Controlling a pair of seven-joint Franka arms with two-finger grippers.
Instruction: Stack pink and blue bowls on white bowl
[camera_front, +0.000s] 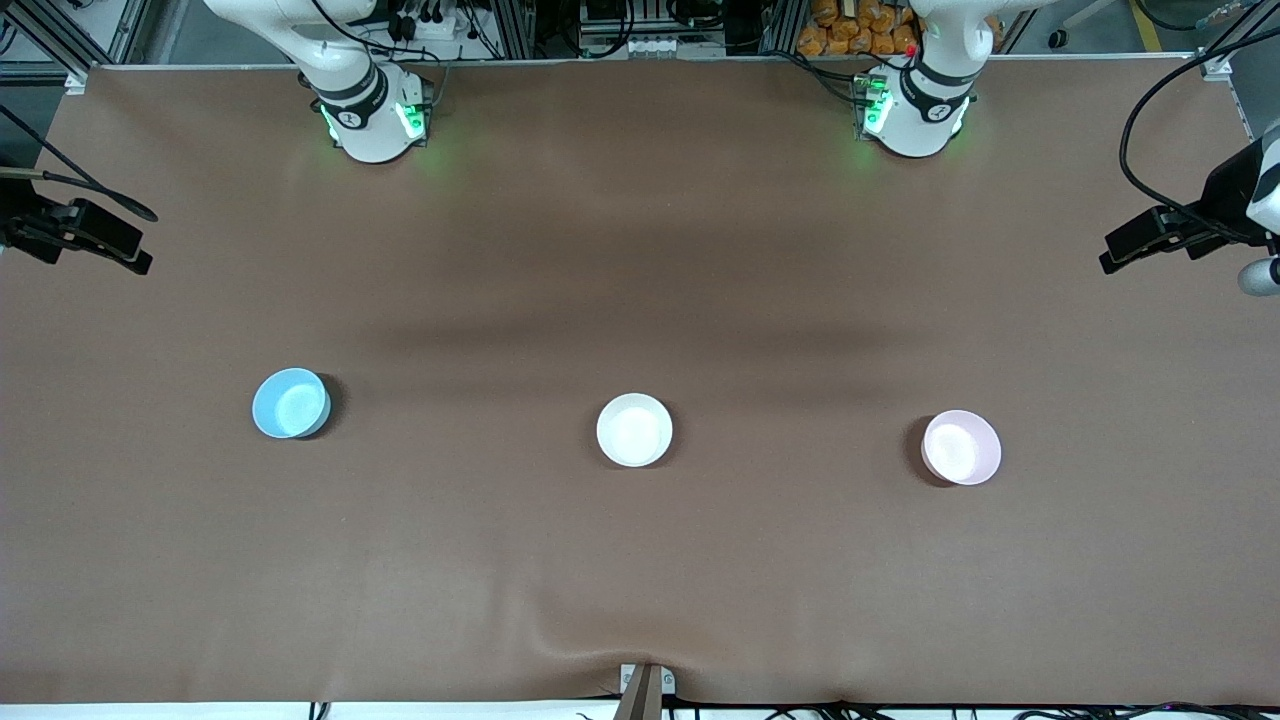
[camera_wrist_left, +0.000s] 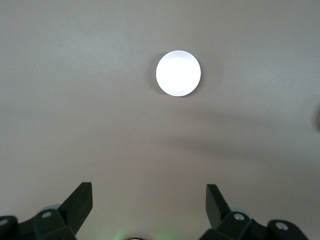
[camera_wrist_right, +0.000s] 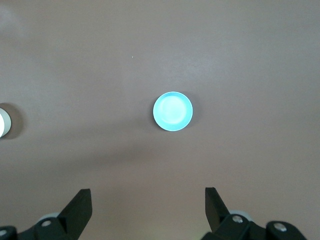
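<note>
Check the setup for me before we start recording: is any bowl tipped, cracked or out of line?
Nothing stands out. The blue bowl, white bowl and pink bowl sit upright and apart in a rough row on the table, white in the middle. Both arms wait high, left hand and right hand open.

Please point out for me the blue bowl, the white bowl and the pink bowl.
blue bowl (camera_front: 290, 403), front view, on its inside bottom.
white bowl (camera_front: 634, 429), front view, on its inside bottom.
pink bowl (camera_front: 960, 447), front view, on its inside bottom.
</note>
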